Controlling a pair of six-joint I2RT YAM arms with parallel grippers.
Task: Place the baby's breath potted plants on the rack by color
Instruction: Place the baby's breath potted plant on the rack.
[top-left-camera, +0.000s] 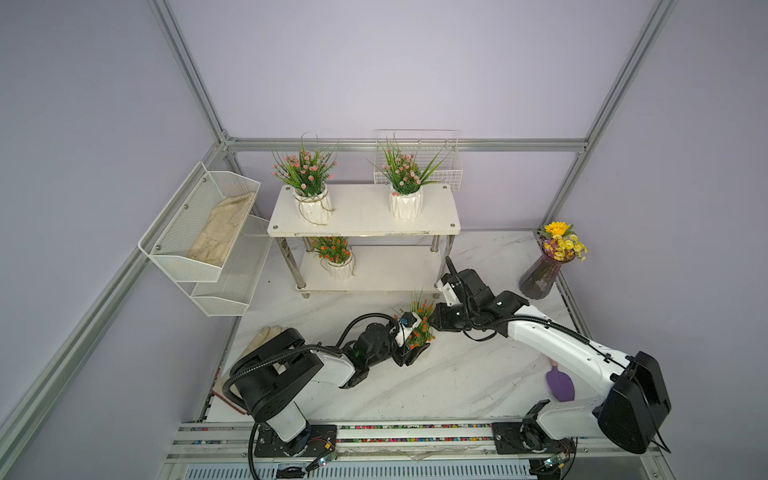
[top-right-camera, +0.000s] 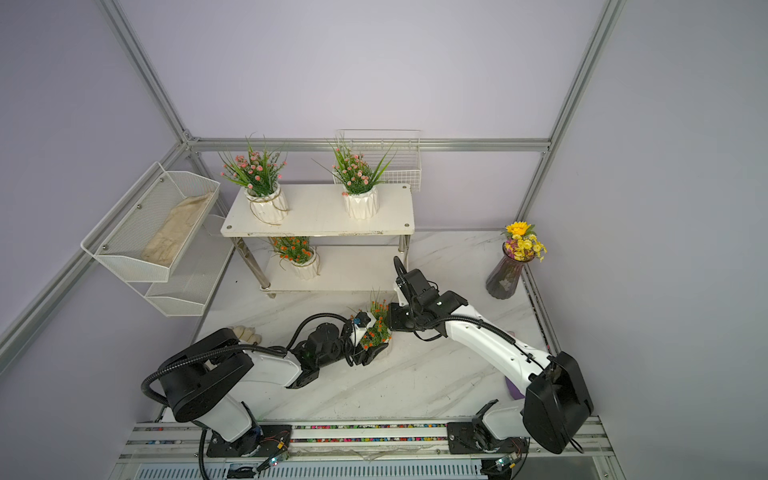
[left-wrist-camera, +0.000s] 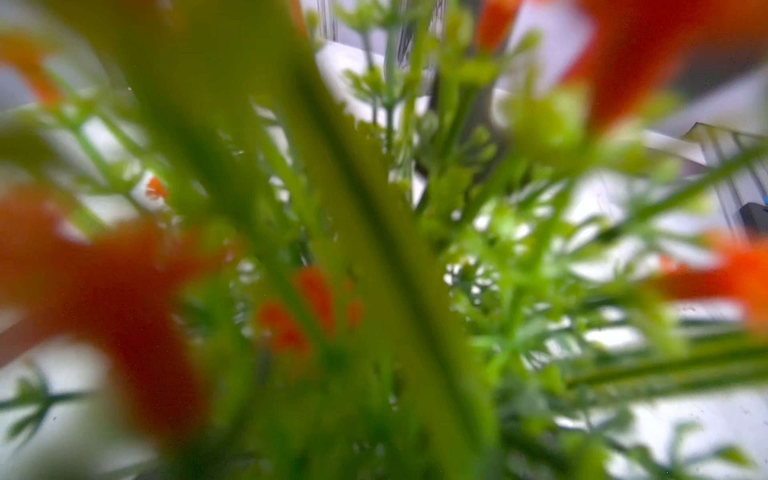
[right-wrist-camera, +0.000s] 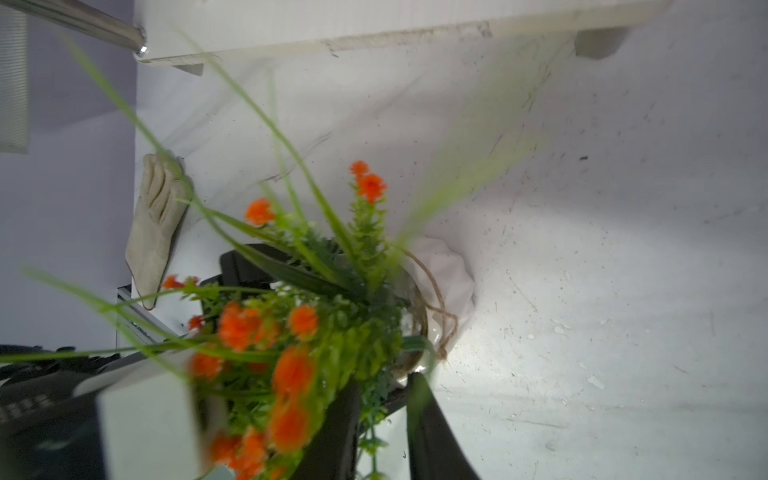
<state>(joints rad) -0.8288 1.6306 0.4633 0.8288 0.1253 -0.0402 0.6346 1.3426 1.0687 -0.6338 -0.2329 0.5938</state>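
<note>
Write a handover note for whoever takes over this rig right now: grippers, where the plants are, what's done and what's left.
Left gripper: shut on the pot of the loose orange plant, in front of the rack.
Right gripper: at that pot's rim, jaws slightly apart; unclear whether it grips.
Done: left pink plant and right pink plant stand on the top board; shelved orange plant stands at the lower board's left end.
Left: set the loose orange plant on the lower board's free right part.
</note>
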